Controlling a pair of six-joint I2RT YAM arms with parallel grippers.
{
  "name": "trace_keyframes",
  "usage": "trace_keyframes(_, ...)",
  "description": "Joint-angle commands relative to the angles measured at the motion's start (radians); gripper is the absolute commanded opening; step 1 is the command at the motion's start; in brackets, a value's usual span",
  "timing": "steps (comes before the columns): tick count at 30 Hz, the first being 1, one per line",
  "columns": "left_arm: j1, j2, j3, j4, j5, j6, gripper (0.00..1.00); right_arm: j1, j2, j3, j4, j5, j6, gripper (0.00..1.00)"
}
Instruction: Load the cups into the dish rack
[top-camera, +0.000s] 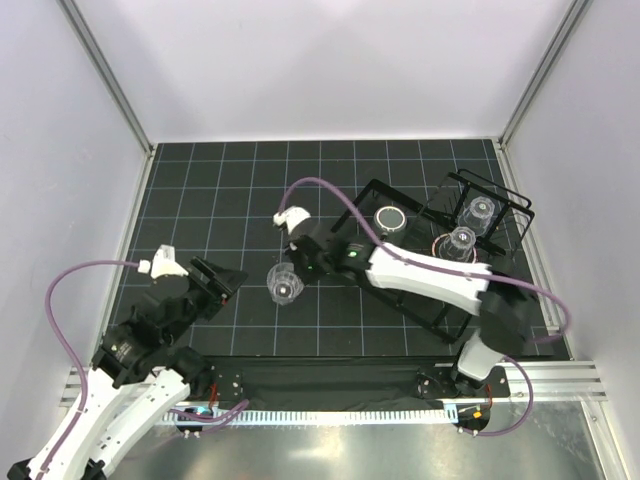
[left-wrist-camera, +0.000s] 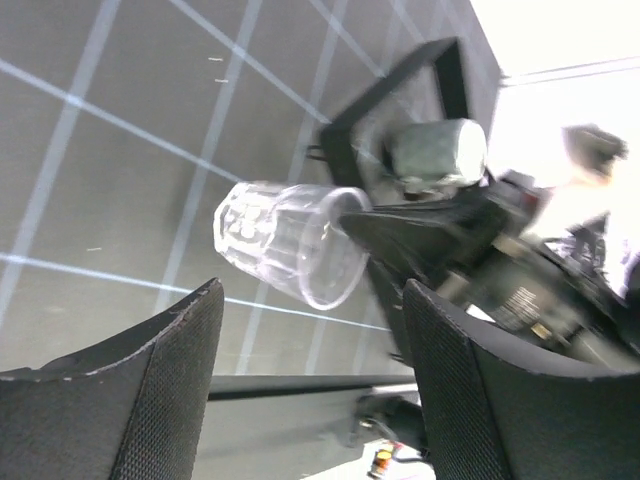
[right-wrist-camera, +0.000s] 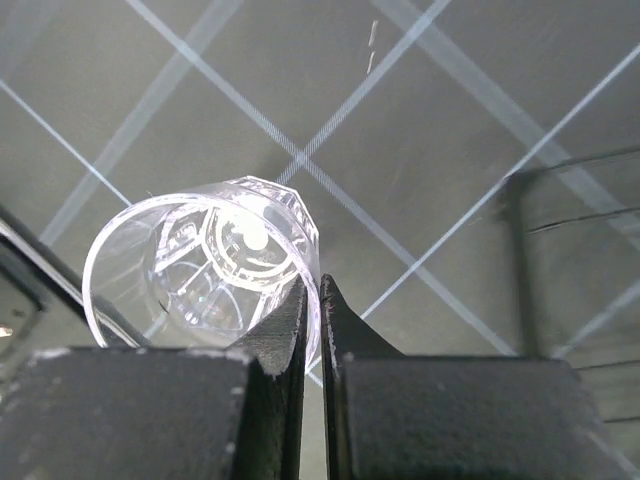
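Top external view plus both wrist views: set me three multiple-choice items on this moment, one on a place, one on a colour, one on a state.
1. Where is the clear tumbler at the right pincer?
A. Over the grid mat, left of the dish rack.
B. Inside the rack.
C. Off the mat altogether.

2. What colour are the looping cables?
A. Green.
B. Purple.
C. Orange.

3. How does the right pincer stand?
A. Wide open.
B. Out of sight.
C. Shut on the tumbler's wall.

Answers:
1 A, the top view shows it over the grid squares, outside the rack.
2 B, both loops look purple in the top view.
3 C, the right wrist view shows the fingers pinching the rim wall.
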Motion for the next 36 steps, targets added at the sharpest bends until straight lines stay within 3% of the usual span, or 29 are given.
trace_keyframes(1,-0.004,0.046,0.037,0.146,0.075,-0.014,0.72,0.005,-0.240,-0.057,0.204,0.100,-0.067,0.04)
trace_keyframes(6,-0.004,0.116,0.025,0.343,0.221,-0.017,0.79,0.007,-0.472,-0.197,0.365,0.184,-0.156,0.04)
trace_keyframes(12,-0.004,0.198,-0.023,0.729,0.435,0.008,0.93,0.007,-0.739,-0.299,0.479,0.213,-0.251,0.04)
trace_keyframes(19,-0.011,0.359,-0.083,1.168,0.592,-0.234,0.93,0.007,-0.939,-0.464,0.697,0.232,-0.356,0.04)
trace_keyframes(27,-0.196,0.563,-0.023,1.468,0.445,-0.413,0.96,0.005,-0.984,-0.524,0.859,0.247,-0.414,0.04)
trace_keyframes(36,-0.248,0.658,-0.011,1.628,0.348,-0.473,0.96,0.007,-1.068,-0.588,0.878,0.238,-0.411,0.04)
